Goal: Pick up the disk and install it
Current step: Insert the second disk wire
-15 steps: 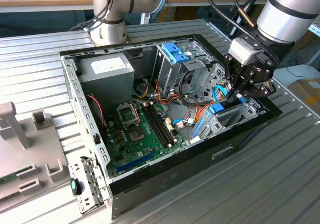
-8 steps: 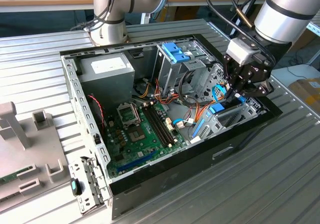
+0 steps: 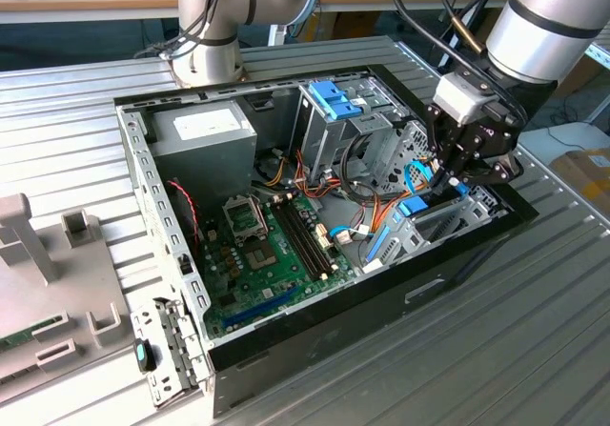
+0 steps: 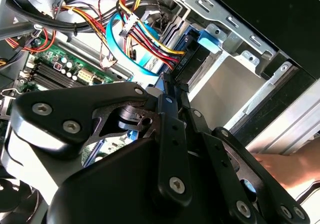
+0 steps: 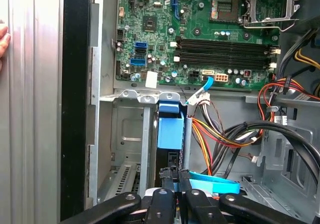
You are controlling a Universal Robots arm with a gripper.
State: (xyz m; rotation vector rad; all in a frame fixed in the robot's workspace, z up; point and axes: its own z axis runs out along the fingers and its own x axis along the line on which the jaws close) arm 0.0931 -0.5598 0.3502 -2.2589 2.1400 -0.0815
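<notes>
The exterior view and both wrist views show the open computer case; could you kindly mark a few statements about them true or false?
1. The black gripper is inside the open black computer case. True.
2. The green motherboard has memory sticks fitted in its long black slots. False: the slots are bare.
3. The grey hard disk in its light-blue plastic carrier lies on the ribbed metal table outside the case. False: it stands in the bay below the gripper.
4. A person's hand is at the case's edge. True.

Blue-framed disk (image 5: pixel 170 134) stands edgewise in its bay.
</notes>
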